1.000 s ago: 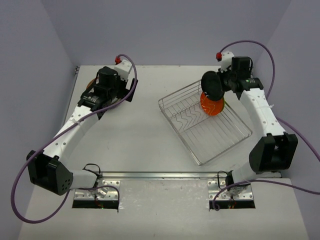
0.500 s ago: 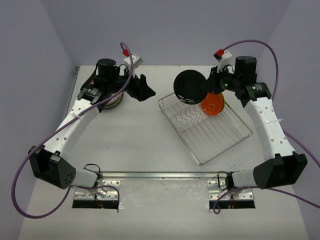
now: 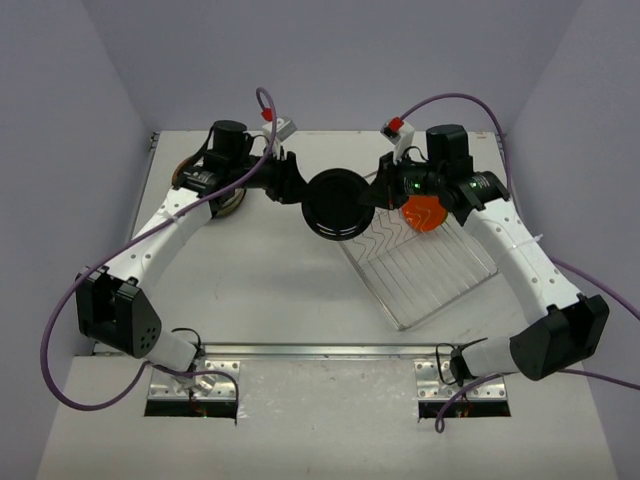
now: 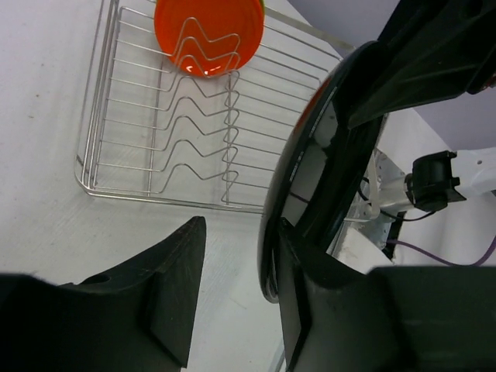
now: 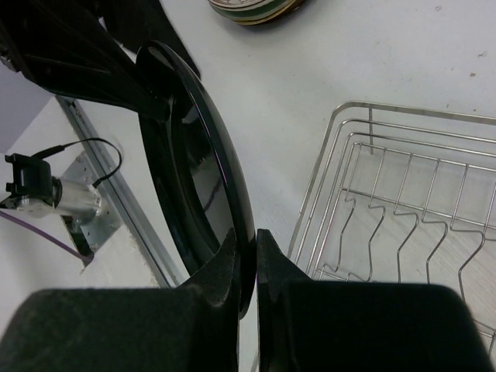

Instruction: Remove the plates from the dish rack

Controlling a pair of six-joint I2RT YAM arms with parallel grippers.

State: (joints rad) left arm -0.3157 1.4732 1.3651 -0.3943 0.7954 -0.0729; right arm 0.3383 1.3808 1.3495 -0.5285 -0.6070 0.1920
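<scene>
White table, lilac walls, a black plate between two arms.
From above, the black plate sits between the left gripper and the right gripper, just left of the dish rack; an orange plate stands at the rack's far end. Left wrist: fingers apart, the plate's rim between them, close against one. Right wrist: fingers pinched on the black plate's rim, with stacked plates beyond.
</scene>
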